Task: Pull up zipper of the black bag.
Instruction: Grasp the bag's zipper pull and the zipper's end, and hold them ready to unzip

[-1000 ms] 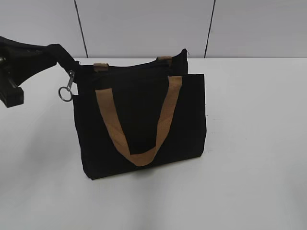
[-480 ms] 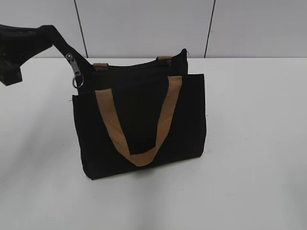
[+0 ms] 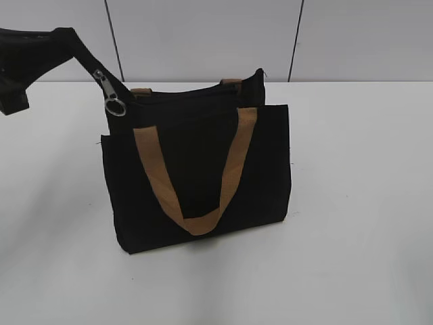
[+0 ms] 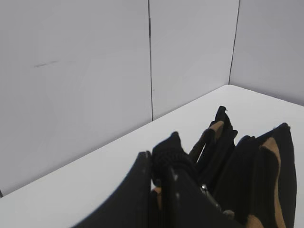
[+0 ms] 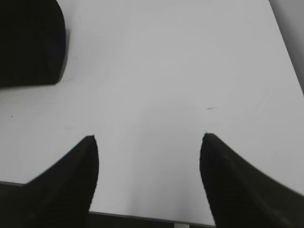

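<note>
The black bag (image 3: 196, 176) stands upright mid-table with a tan handle hanging down its front. My left gripper (image 3: 62, 37) is at the upper left, shut on the black fabric end of the zip track (image 3: 81, 51) and holding it stretched up and away from the bag's left top corner. The zipper (image 3: 108, 89) sits on that taut stretch, with its ring pull (image 3: 117, 108) dangling by the corner. In the left wrist view my left gripper (image 4: 161, 159) clamps the fabric tab (image 4: 168, 149); the zipper (image 4: 205, 190) glints just beyond. My right gripper (image 5: 148, 142) is open and empty over bare table.
The white table (image 3: 358, 203) stretches around the bag, with grey wall panels (image 3: 203, 34) behind it. A dark rounded shape (image 5: 28, 42) fills the right wrist view's top left corner. The right arm is out of the exterior view.
My left gripper has risen, pulling the zip-track end up taut. The zipper and its ring have shifted up and to the right, toward the bag's top corner.
</note>
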`<state>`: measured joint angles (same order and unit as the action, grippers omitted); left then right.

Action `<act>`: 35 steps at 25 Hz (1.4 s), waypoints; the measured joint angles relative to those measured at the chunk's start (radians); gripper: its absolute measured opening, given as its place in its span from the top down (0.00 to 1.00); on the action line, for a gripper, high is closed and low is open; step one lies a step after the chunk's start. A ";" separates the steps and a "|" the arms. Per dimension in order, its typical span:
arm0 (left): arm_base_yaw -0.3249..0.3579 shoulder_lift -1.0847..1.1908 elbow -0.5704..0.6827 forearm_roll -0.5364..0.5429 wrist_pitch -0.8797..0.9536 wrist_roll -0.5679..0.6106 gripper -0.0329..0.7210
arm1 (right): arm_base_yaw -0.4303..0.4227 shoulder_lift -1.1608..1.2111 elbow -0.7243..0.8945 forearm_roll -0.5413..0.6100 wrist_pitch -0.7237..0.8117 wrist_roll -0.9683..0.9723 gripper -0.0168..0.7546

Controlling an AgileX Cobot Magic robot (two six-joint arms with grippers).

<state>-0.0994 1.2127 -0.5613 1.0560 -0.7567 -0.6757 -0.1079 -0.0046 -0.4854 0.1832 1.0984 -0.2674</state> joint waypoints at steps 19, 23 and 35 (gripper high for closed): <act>0.000 0.000 0.000 0.000 0.001 0.000 0.93 | 0.000 0.449 -0.026 0.794 -0.292 -0.758 0.31; 0.000 0.000 0.000 0.000 0.001 0.000 0.93 | 0.000 0.498 -0.026 0.829 -0.292 -0.789 0.31; 0.000 0.000 0.000 0.000 0.009 0.000 0.93 | 0.000 0.861 -0.121 0.960 -0.307 -0.953 0.31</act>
<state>-0.0994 1.2127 -0.5613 1.0556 -0.7473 -0.6759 -0.1079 0.8562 -0.6067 1.1432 0.7919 -1.2202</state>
